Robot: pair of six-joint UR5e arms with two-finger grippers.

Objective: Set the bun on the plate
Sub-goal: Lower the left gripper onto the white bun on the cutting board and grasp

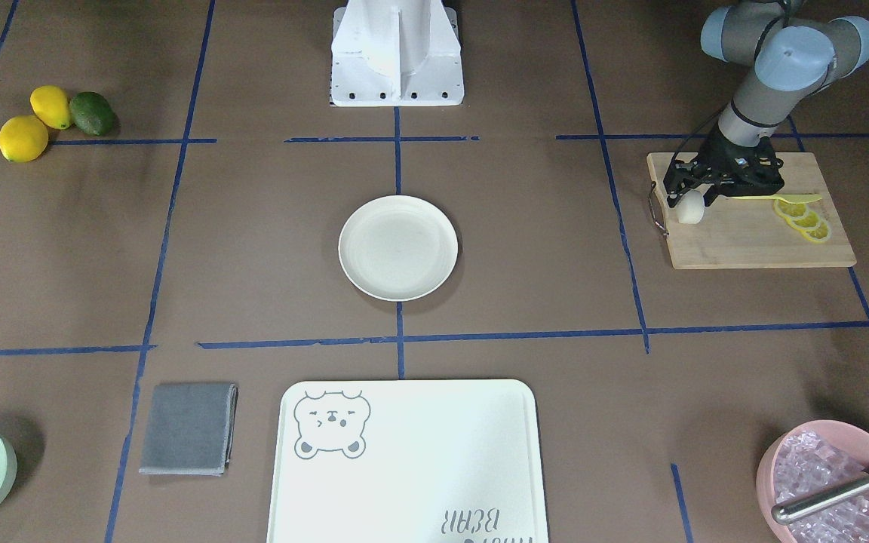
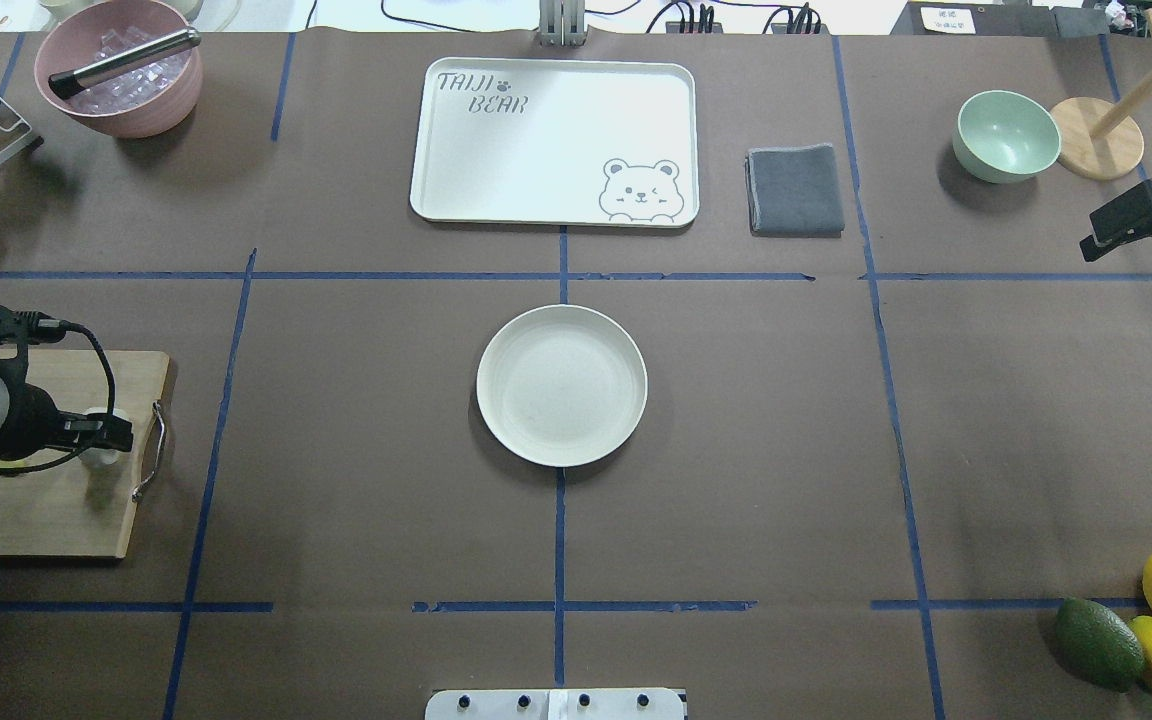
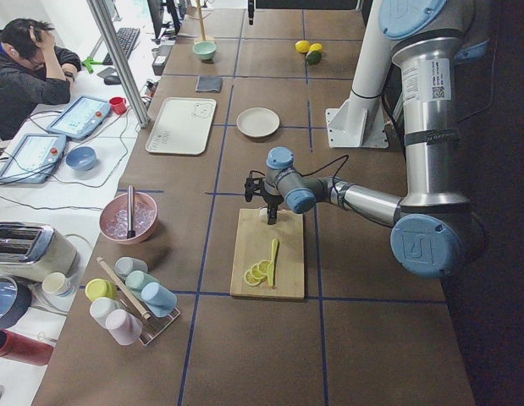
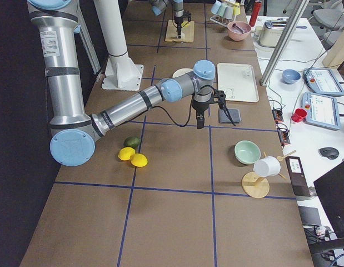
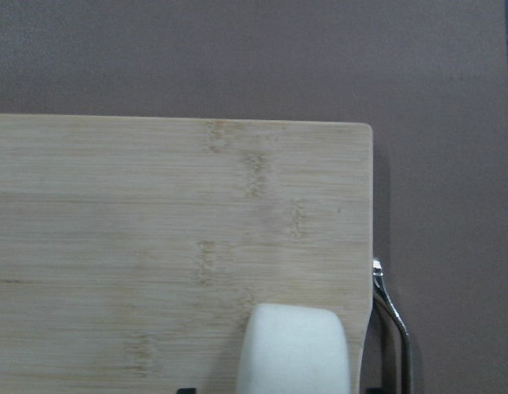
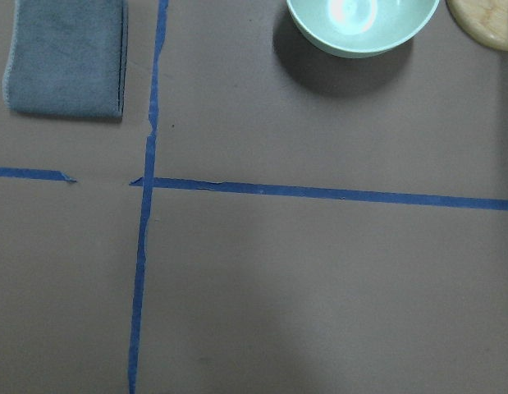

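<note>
The small white bun rests on a wooden cutting board at my left end of the table. My left gripper points down over it, one finger on each side. In the left wrist view the bun fills the bottom edge, with a gap between it and one finger, so the gripper is open around it. The cream-white plate sits empty at the table's middle, far from the bun. My right gripper hovers at the far right; no fingers show in its wrist view.
Lemon slices and a yellow knife share the board. Beyond the plate lie a bear-print tray and a grey cloth. A green bowl, a pink ice bowl, and lemons with an avocado sit near the corners.
</note>
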